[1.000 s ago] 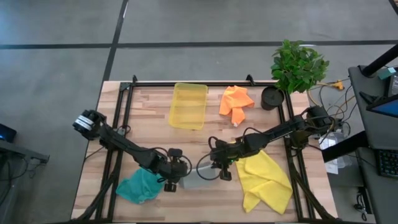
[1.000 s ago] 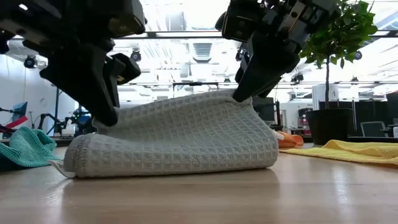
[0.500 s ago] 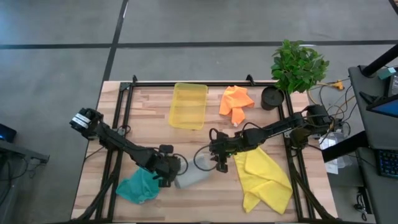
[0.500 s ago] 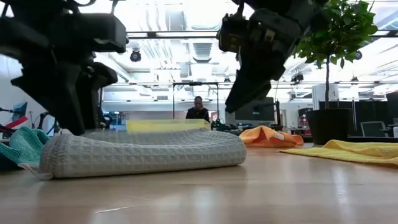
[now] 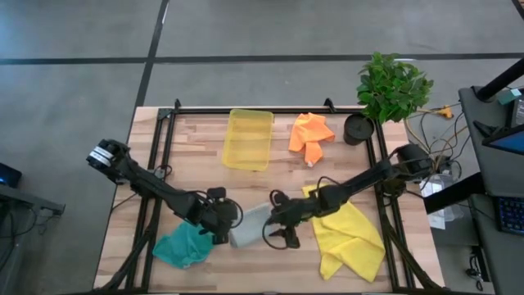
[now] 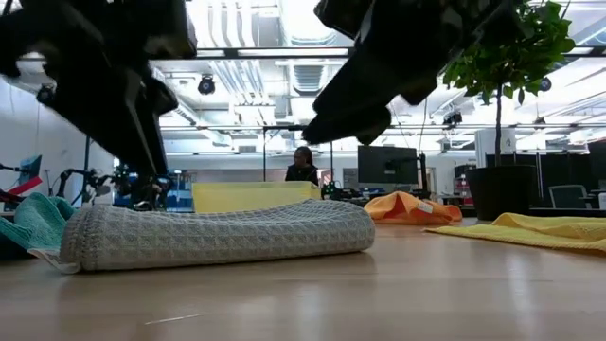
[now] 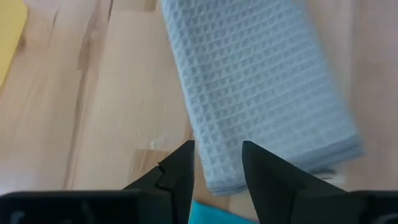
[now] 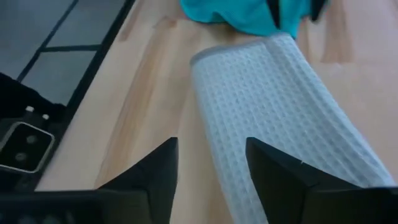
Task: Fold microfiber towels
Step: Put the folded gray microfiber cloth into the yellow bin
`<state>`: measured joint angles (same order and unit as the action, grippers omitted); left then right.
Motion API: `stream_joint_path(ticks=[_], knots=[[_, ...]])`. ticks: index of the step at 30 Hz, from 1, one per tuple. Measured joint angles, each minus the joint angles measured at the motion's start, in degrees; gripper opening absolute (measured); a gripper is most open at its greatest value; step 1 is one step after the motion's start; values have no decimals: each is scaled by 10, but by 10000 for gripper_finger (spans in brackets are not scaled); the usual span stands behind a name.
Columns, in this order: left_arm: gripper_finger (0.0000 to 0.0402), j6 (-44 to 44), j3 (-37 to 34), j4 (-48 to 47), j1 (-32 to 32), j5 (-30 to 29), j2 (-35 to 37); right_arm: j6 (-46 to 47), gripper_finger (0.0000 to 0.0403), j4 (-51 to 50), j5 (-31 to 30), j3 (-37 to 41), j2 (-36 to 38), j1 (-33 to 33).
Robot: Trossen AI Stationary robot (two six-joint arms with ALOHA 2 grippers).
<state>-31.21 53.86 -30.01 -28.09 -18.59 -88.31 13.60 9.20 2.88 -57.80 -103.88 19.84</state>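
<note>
The light grey towel (image 5: 250,227) lies folded into a narrow band near the front edge of the table, about midway along it, and neither of my grippers holds it. Its long axis runs slantwise, from its front-left end up toward the back-right.

My left gripper (image 5: 223,223) hangs at the band's left end, fingers spread with nothing between them; in the left wrist view the cloth (image 7: 261,93) lies straight ahead of my fingertips (image 7: 183,163), stretching away lengthwise. My right gripper (image 5: 284,232) hangs at the opposite end, also spread and empty, and its wrist view shows the same band (image 8: 280,118) running away from it toward the teal towel (image 8: 249,15). So the two grippers face each other along the band, one per end, about equally near. From the low view, both sit above the cloth (image 6: 218,235) rather than on it.

I judge this fold done. If another fold is wanted, it would go across the long axis, one end carried over the other.

The teal towel (image 5: 183,245) is bunched just left of the grey one, close enough to snag my left fingers if I dip low. The yellow towel (image 5: 350,234) sprawls unfolded toward the front-right corner, under my right arm, its nearest edge just beside my right gripper. The orange towel (image 5: 310,135) and the translucent yellow tray (image 5: 249,138) sit near the back edge, well apart from the work. A potted plant (image 5: 391,85) stands at the back-right corner.
</note>
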Motion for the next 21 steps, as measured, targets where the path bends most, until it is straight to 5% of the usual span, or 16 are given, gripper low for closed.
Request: stream_joint_path(ticks=[17, 21], knots=[[120, -60, -6, 65, 19, 7, -106, -293, 258, -30, -186, -137, -168, 73], [120, -60, -7, 89, 19, 20, -112, -330, 258, -77, -310, -182, -207, 100]])
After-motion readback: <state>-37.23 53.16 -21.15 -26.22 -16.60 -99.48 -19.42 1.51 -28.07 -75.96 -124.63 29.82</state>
